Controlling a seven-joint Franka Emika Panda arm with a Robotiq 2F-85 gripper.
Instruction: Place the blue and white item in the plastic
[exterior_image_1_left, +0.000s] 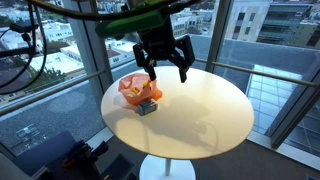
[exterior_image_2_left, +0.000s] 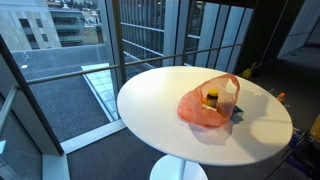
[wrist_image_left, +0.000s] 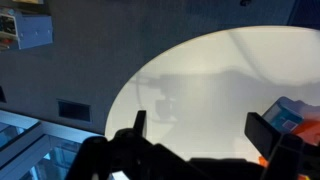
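Observation:
The blue and white item (exterior_image_1_left: 148, 107) is a small blue-grey block on the round white table (exterior_image_1_left: 200, 115), touching the near side of the orange plastic container (exterior_image_1_left: 134, 90). A yellow piece (exterior_image_1_left: 137, 88) lies inside the container. My gripper (exterior_image_1_left: 166, 68) hangs open and empty above the table, well above and slightly right of the container. In the wrist view the open fingers (wrist_image_left: 200, 128) frame bare tabletop, with the block (wrist_image_left: 284, 112) and an orange edge (wrist_image_left: 308, 126) at the far right. The container (exterior_image_2_left: 205, 108) also shows in an exterior view, the block (exterior_image_2_left: 236, 112) partly hidden behind it.
The table (exterior_image_2_left: 160, 95) stands on one pedestal beside floor-to-ceiling windows with metal frames (exterior_image_2_left: 112, 40). Black cables (exterior_image_1_left: 30, 50) hang near the arm. The floor lies flat all around below the table rim.

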